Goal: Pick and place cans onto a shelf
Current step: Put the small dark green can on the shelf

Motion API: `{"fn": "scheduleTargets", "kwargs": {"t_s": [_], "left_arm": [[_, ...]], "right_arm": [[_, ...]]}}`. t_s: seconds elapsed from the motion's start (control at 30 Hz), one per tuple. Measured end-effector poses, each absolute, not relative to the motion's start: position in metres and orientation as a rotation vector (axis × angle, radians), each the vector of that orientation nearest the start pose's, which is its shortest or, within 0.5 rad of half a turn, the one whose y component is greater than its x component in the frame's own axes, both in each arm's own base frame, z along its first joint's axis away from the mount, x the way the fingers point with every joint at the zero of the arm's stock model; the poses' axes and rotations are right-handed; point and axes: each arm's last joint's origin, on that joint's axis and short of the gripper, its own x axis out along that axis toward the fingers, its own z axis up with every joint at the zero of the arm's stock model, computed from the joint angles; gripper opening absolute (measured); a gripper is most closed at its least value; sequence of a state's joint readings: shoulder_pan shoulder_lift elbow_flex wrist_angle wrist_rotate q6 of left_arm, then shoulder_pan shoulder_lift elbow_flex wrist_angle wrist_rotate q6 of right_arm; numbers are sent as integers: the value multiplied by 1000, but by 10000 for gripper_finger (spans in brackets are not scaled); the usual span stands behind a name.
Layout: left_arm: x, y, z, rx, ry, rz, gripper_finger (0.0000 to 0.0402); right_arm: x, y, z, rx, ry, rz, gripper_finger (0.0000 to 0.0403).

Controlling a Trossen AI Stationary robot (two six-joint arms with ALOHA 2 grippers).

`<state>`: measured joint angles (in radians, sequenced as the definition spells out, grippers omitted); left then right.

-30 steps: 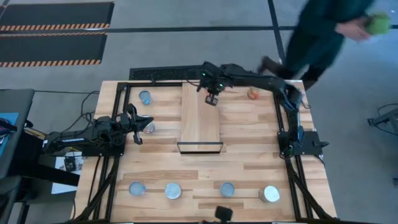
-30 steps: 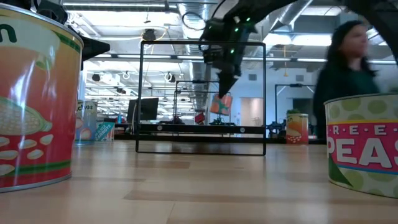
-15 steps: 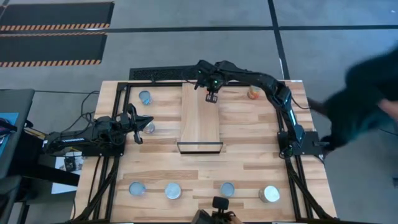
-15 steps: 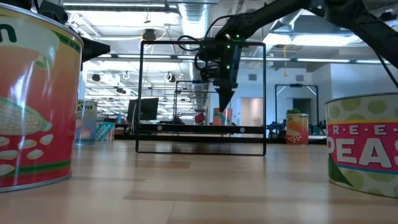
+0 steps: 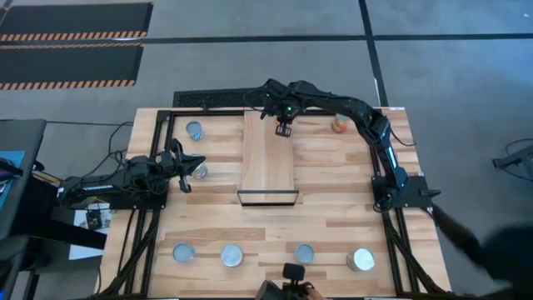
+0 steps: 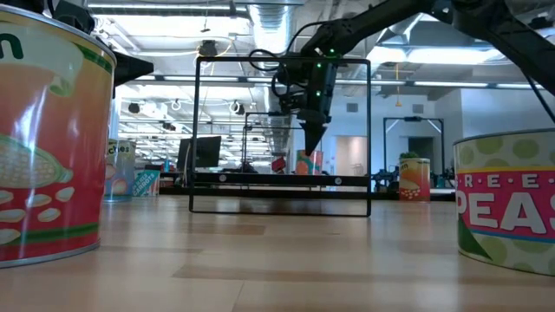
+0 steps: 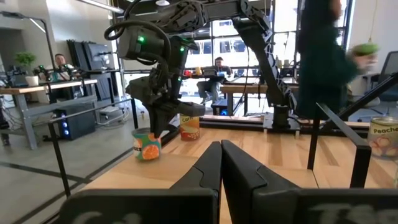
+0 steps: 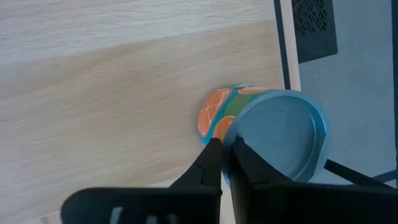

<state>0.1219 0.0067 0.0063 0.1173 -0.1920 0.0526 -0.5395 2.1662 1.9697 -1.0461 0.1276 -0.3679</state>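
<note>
Even overhead light falls bright on the wood, ceiling strips glare in the low view, and nearby cans (image 6: 48, 139) blur.

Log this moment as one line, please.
right gripper shut, over orange-labelled can | can upright at far end of shelf | left gripper shut, parked left
</note>
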Motion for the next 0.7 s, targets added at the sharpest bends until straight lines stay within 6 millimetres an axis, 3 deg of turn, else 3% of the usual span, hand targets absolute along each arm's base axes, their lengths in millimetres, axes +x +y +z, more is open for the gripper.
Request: {"fn": "scheduleTargets", "kwargs": {"t_s": [0.7], "left_arm": [[95, 17, 176, 48, -109, 316, 0]], "right_arm": [[387, -233, 242, -16, 1301, -337, 47]]}}
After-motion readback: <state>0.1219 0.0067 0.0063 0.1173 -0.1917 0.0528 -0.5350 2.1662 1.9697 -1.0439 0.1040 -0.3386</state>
